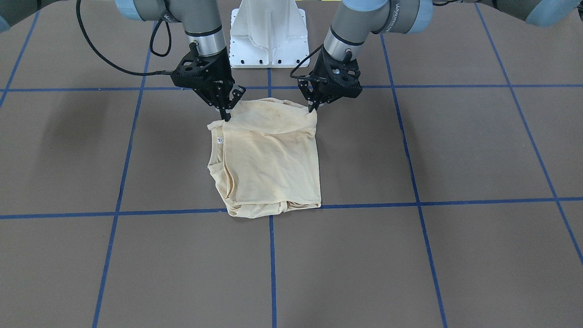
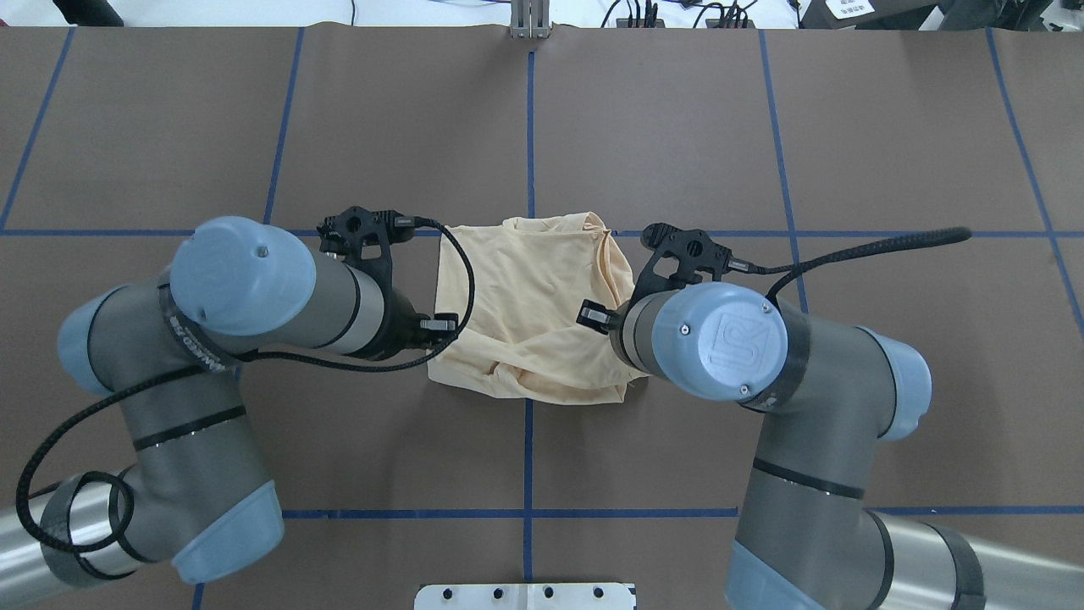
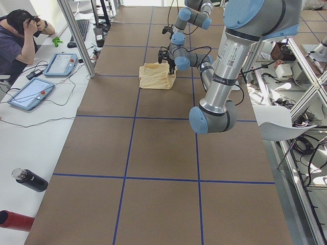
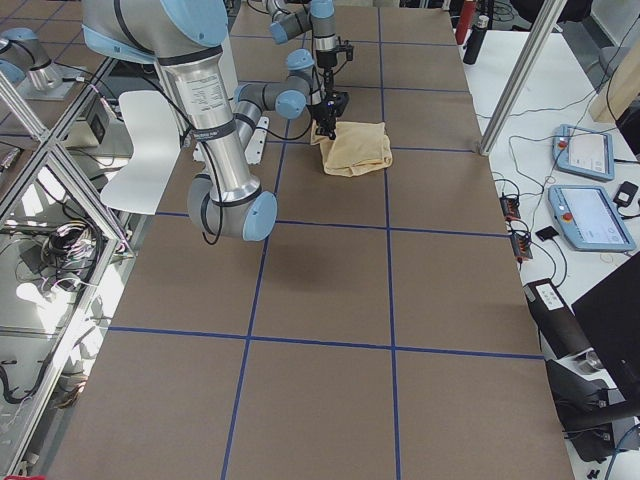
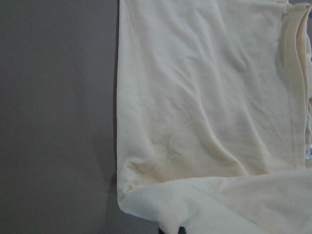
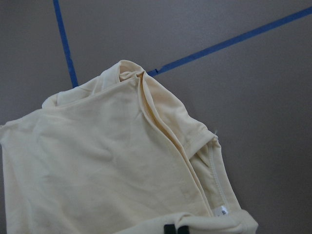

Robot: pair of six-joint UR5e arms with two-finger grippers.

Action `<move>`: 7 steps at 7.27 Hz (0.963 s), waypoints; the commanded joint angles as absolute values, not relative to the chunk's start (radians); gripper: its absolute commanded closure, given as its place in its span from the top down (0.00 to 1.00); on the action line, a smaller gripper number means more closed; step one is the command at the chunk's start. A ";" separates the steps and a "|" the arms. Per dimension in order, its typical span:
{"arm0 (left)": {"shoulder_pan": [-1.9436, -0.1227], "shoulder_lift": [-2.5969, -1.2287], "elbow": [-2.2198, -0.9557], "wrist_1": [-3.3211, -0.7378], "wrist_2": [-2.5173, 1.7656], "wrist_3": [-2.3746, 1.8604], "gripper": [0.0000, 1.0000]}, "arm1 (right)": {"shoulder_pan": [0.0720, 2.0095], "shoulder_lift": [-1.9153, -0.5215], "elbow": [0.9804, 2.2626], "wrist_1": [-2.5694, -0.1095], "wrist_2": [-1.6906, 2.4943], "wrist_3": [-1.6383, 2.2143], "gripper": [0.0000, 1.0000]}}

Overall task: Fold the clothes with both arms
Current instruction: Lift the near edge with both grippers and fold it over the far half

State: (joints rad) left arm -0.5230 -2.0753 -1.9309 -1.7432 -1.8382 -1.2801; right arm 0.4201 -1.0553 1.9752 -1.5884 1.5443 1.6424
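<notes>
T-shirt [image 1: 268,159]: part-folded, in the middle of the table [image 1: 455,150]; robot-side edge is raised for folding over.
Left gripper [image 1: 313,108]: clenched on one corner.
Right gripper [image 1: 226,116]: clenched on the other; edge is held taut.

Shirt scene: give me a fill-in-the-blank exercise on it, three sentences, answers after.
1. The shirt lies folded on a brown table marked with ____ lines.
2. Of the left gripper and right gripper, ____ pinch the shirt's edge nearest the base.
3. The shirt's small white label sits on the side of the ____ gripper.
Missing words: blue; both; right.
</notes>
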 commanded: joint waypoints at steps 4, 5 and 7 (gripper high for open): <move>-0.646 -2.245 -1.633 -1.773 -1.800 -1.146 0.00 | 0.549 -0.866 1.661 -1.586 1.575 1.545 0.00; -0.646 -2.270 -1.543 -1.828 -1.780 -1.144 0.00 | 0.561 -0.858 1.593 -1.516 1.575 1.536 0.00; -0.650 -2.270 -1.429 -1.986 -1.770 -1.129 0.66 | 0.586 -0.857 1.494 -1.415 1.577 1.497 0.80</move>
State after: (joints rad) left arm -0.6463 -2.2659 -1.5006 -1.8956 -1.7800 -1.1395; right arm 0.5683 -0.8605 1.5536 -1.4716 1.5757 1.5166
